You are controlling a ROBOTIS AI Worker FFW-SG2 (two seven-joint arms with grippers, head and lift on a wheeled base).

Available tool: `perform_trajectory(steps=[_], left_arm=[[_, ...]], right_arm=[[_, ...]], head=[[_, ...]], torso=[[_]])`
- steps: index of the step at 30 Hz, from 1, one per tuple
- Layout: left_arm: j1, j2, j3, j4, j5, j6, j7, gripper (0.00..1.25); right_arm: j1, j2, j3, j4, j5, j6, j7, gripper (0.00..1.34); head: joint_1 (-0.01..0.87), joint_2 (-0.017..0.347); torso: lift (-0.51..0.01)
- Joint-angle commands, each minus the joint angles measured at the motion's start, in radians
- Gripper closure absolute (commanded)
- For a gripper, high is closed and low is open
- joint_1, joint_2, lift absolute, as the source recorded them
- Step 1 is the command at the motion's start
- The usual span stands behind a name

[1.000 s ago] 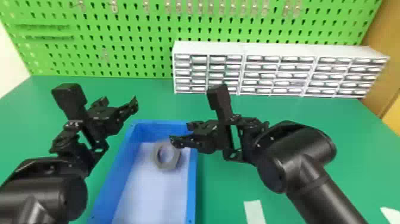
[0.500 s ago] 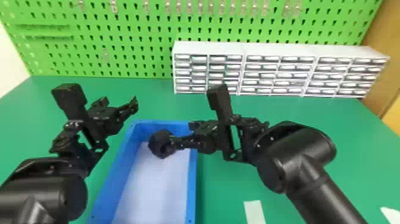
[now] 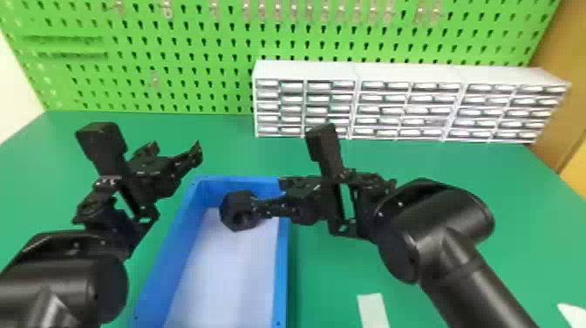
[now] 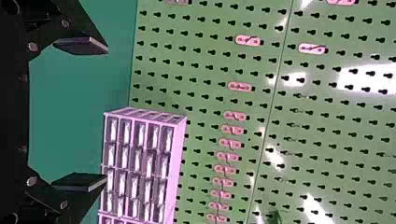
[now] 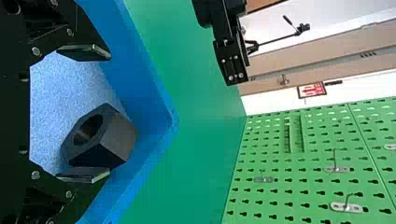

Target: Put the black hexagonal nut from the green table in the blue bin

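Note:
Near the far end of the blue bin [image 3: 282,279] is the black hexagonal nut [image 3: 236,213], beside one fingertip of my right gripper [image 3: 268,197], which reaches over the bin's right wall. In the right wrist view, my right gripper [image 5: 100,113] stands open. The nut [image 5: 112,135] shows inside the bin [image 5: 161,100], close to one finger; whether they touch I cannot tell. My left gripper [image 3: 175,150] is held above the table left of the bin. Nothing is between its parted fingers in the left wrist view [image 4: 103,113].
Behind the bin, white drawer units [image 3: 410,76] stand at the back of the green table [image 3: 427,168], against a green pegboard [image 3: 144,93]. A white strip [image 3: 373,309] lies right of the bin. The left arm [image 5: 229,51] shows farther off in the right wrist view.
The nut has moved slightly toward the bin's far left and turned, now looking darker beside the right fingertip. Both arms have kept almost still.

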Motion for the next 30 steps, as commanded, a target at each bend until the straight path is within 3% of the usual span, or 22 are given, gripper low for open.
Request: perform_trajectory(steps=[1,15,22,30], left_arm=[[0.003,0.0,0.004,0.0,0.0,0.0,0.0,0.29],[0.01,0.0,0.012,0.0,0.0,0.0,0.0,0.29],[0.015,0.0,0.018,0.0,-0.005,0.0,0.0,0.29],[0.024,0.0,0.032,0.0,-0.009,0.0,0.001,0.29]], right_arm=[[0.015,0.004,-0.02,0.0,0.023,-0.018,0.0,0.4],[0.073,0.012,-0.12,-0.014,0.138,-0.096,-0.007,0.4],[0.139,0.016,-0.231,-0.041,0.202,-0.165,-0.046,0.4],[0.223,0.056,-0.393,-0.086,0.268,-0.28,-0.083,0.4]], head=[[0.666,0.032],[0.666,0.032],[0.666,0.032],[0.666,0.032]], torso=[[-0.1],[-0.1],[-0.1],[-0.1]])
